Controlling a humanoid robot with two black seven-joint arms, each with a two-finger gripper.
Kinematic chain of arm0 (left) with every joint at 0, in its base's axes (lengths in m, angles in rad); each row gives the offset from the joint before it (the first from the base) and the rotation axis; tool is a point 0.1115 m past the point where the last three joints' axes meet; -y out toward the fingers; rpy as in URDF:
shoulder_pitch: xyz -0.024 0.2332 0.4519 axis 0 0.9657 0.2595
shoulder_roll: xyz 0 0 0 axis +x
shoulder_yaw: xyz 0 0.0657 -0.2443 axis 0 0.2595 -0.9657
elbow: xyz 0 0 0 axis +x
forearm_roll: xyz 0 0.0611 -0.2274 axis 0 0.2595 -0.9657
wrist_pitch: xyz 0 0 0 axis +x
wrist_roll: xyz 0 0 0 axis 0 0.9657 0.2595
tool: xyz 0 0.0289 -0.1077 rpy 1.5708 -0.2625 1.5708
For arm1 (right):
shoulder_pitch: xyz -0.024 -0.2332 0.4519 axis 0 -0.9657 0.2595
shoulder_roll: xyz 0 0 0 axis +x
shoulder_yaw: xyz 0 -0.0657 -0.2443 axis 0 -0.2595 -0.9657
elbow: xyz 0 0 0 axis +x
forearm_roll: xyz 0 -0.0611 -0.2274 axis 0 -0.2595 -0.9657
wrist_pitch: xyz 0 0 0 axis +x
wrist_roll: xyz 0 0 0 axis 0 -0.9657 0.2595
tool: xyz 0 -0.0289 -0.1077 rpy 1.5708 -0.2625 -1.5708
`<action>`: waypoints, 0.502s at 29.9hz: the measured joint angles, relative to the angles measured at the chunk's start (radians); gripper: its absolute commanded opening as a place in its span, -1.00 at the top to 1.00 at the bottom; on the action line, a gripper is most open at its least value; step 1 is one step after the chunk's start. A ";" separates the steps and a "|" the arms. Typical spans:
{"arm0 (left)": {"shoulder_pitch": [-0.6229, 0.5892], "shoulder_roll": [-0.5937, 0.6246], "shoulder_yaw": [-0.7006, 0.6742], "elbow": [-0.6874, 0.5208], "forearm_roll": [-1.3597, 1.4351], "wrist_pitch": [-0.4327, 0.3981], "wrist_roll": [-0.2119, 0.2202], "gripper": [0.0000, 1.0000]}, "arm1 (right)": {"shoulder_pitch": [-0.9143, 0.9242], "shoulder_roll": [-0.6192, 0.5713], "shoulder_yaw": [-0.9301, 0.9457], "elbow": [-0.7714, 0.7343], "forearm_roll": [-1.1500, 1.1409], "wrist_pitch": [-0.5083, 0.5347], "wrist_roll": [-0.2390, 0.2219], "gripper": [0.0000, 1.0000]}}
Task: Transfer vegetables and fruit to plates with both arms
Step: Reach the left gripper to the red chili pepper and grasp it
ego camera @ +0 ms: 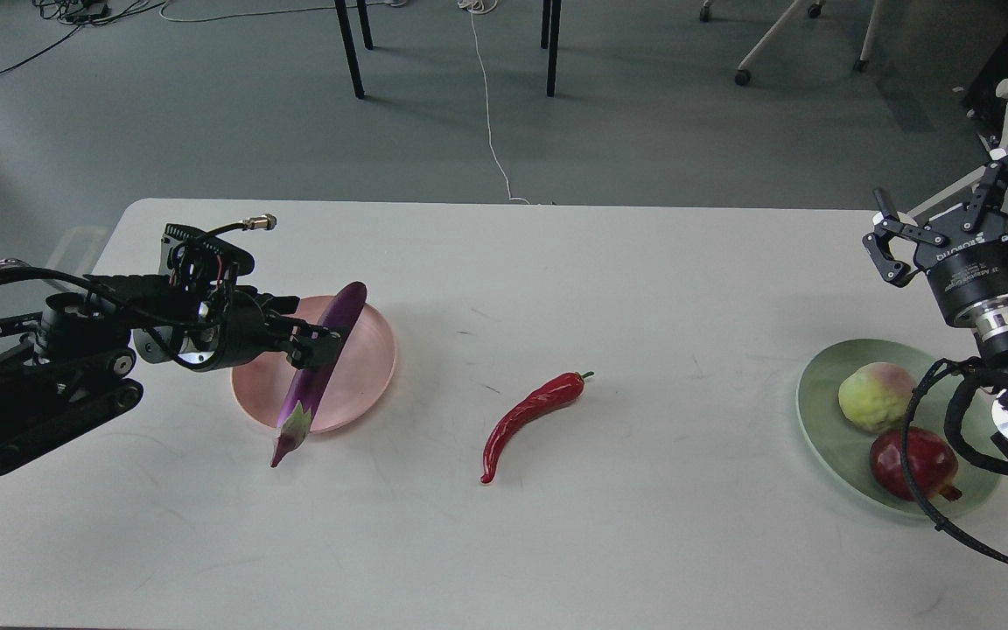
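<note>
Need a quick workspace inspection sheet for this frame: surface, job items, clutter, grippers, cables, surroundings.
Surface: white table, faint scuffs.
Job's things: purple eggplant in the left gripper's jaws, slanted over the pink plate, calyx end past the near rim. Red chili pepper lies on the table mid-way. Green plate holds the yellow-green fruit and the pomegranate.
Clutter: nothing seen.
Grippers: left gripper opening to release the eggplant; right gripper open, empty, raised beyond the green plate.
Cables: black loops on the right arm cross the green plate's view; white cord on the floor.
Surroundings: grey floor, chair legs, wheeled bases.
</note>
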 measured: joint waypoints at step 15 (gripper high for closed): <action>-0.101 -0.352 0.023 -0.049 0.064 -0.076 0.009 -0.61 | 0.000 -0.006 0.003 0.000 0.000 0.000 0.001 -0.97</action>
